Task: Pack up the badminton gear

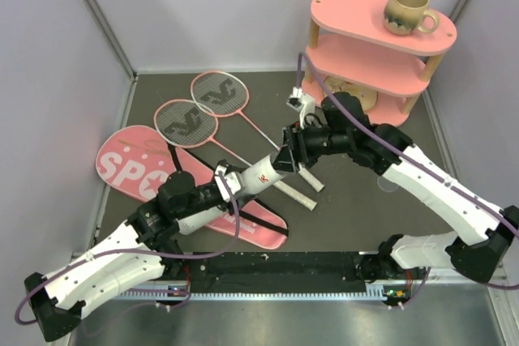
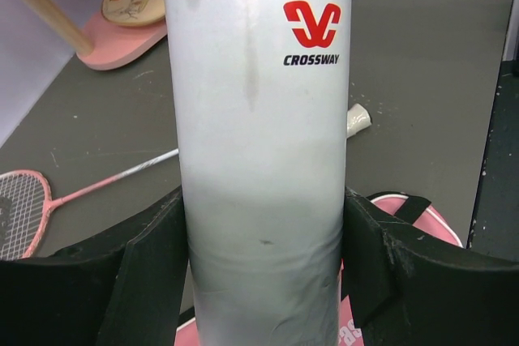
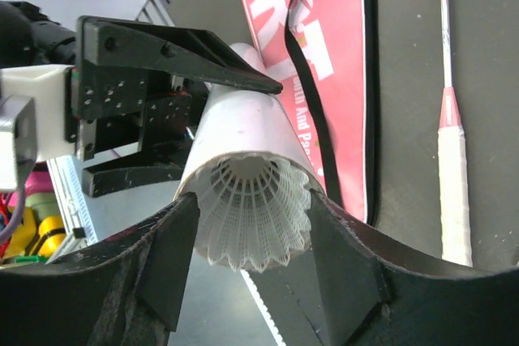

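Left gripper [image 2: 263, 237]: closed on the long white tube [image 2: 259, 119], one pad against each side of its lower body. The rest of the tube stuck out on both sides of the fingers, off the table [image 1: 365, 200].

Right gripper [image 3: 255, 253]: met the tube's far, open end. A white plastic shuttlecock [image 3: 255, 208] sat in that mouth with its skirt facing the wrist camera. The jaws stood one either side of the skirt, very close. Could not tell whether they pinched it or stood just clear.

Below and beyond the left hand lay the pink bag [image 1: 134, 164], flat, black strap across it. The two pink-framed rackets [image 1: 185, 119] [image 1: 219, 93] lay past the bag. Their white handles reached under the right hand, and one handle [image 3: 454, 192] showed off that hand's right finger. The pink shelf [image 1: 369, 54] and mug [image 1: 408, 10] stood behind the right arm, not part of the job.

Handling, as a judgement:
- **Tube:** probably light, stiff and smooth-walled. It could slide through the pads or dent under a hard squeeze. The present hold low on the body looked sound, and a steady mouth matters most.
- **Shuttlecock:** nearly weightless, with a plastic skirt that bends easily. It would be better nudged in by the skirt rim with light contact than clamped.
- **Rackets:** thin shafts, so best taken at the wrapped handle.
- **Bag:** soft, likely to sag, and will need its opening held.
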